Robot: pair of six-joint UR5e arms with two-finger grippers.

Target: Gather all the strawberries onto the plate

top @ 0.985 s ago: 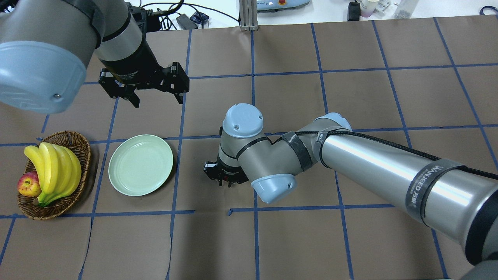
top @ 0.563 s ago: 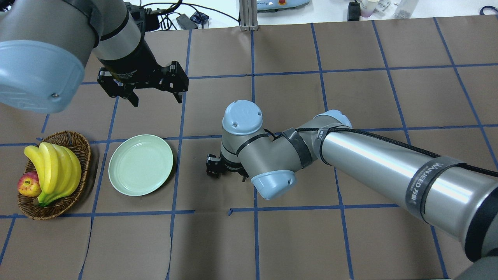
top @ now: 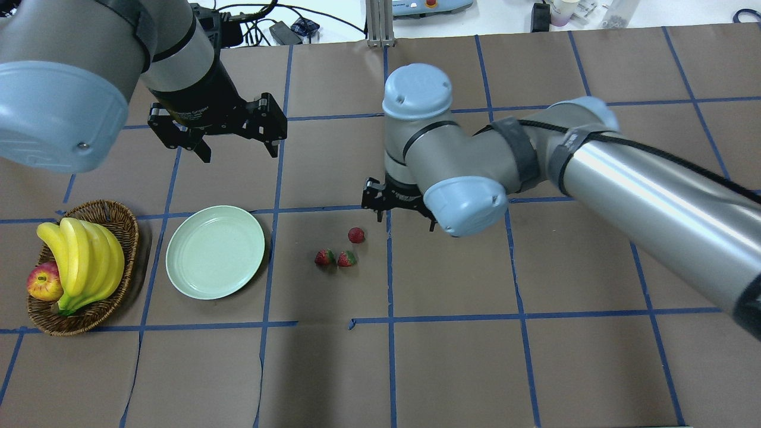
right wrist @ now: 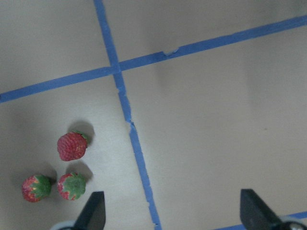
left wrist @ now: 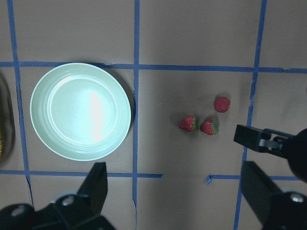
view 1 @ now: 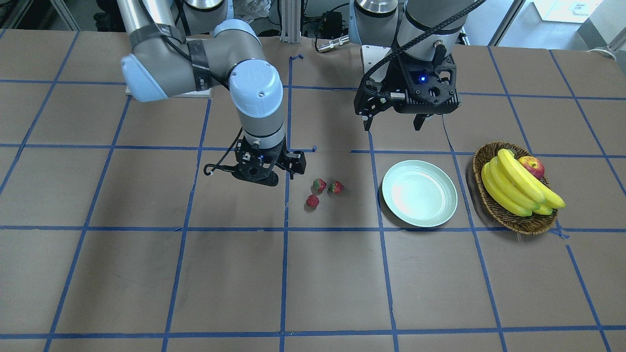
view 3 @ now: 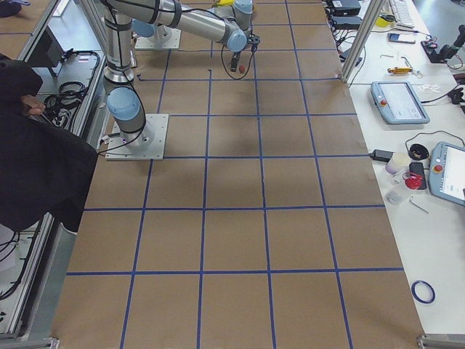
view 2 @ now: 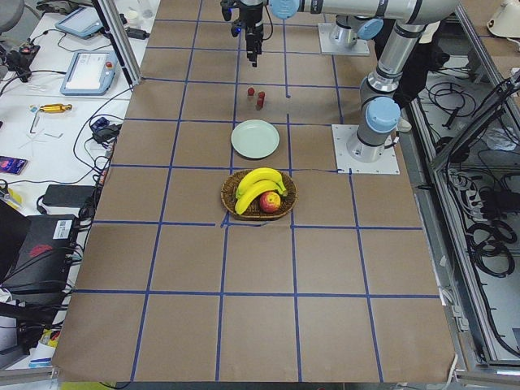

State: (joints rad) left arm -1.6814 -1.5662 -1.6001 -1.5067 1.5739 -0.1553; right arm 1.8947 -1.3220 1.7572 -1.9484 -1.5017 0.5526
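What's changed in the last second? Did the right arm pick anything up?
The right gripper moved away from the robot and towards its right, and it is open and empty. That uncovered three strawberries, which the arm hid before; they lie on the table, none in the plate. The left gripper, plate and basket stayed put.

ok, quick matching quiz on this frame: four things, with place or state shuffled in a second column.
Things:
1. strawberries
2. plate
3. apple
4. left pincer

Place or state:
A. open, raised off the table, holding nothing
B. in the wicker basket, beside the bananas
C. loose on the table, outside the plate
D. empty

Pairs: 1-C, 2-D, 3-B, 4-A
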